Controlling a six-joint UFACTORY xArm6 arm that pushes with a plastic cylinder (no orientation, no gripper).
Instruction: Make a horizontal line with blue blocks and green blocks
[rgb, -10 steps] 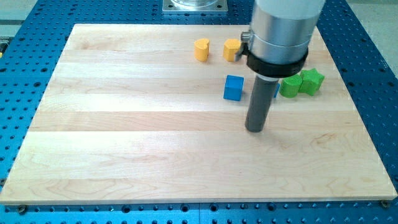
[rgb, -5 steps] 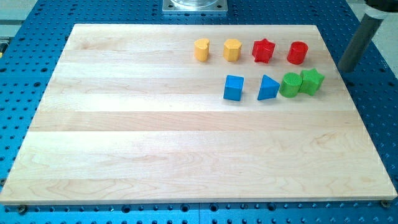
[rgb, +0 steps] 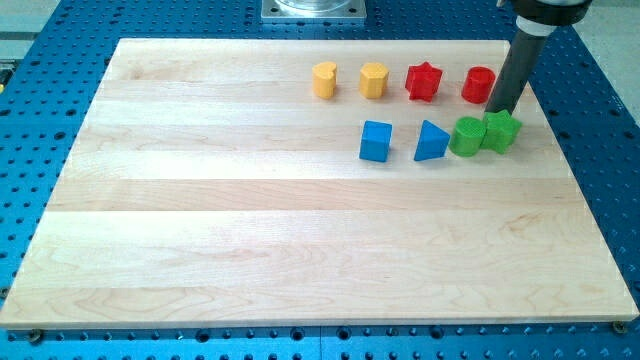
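Having swung in from the view's right, the bare tip (rgb: 502, 108) holds nothing, poised just above the green star (rgb: 502, 131) to tidy the row.

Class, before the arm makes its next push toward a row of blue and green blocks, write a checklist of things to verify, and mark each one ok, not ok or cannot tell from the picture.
1. My tip in view: ok; it sits just above the green star, beside the red cylinder.
2. All four task blocks visible: ok.
3. Green cylinder and green star side by side: ok, apparently touching.
4. Blue triangle close to green cylinder: ok.
5. Blue cube joined to the row: not ok, a gap remains.
6. Tip touching the star: cannot tell.
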